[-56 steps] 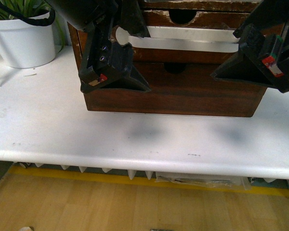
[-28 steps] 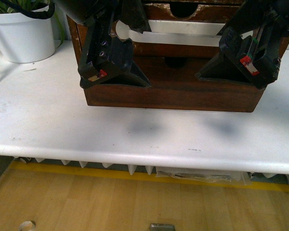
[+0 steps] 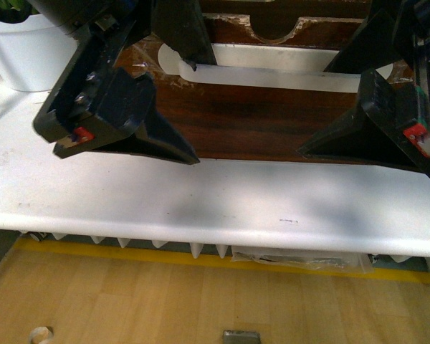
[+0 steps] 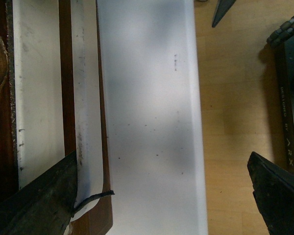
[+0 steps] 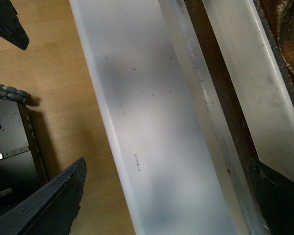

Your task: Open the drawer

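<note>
The drawer (image 3: 272, 118) is a wide dark-brown front with a long white bar handle (image 3: 294, 57) below a half-round notch (image 3: 276, 25) in its chipped top edge. My left gripper (image 3: 193, 111) is open at the handle's left end. One finger lies over the handle and the other hangs in front of the drawer above the table. My right gripper (image 3: 313, 112) is open the same way at the handle's right end. In the left wrist view the handle (image 4: 36, 98) runs beside my left gripper (image 4: 161, 161). In the right wrist view the handle (image 5: 250, 93) runs beside my right gripper (image 5: 166, 161).
The cabinet stands on a white table (image 3: 222, 201), whose front edge is close below the grippers. A white plant pot (image 3: 21, 57) stands at the back left. Wooden floor (image 3: 201, 301) with a yellow line lies beyond the edge. The robot base (image 4: 289, 98) shows beside the table.
Both grippers have come nearer the camera and look much larger, each with a finger now over the handle. The handled drawer front looks nearer, and the lower drawer's notch no longer shows.
</note>
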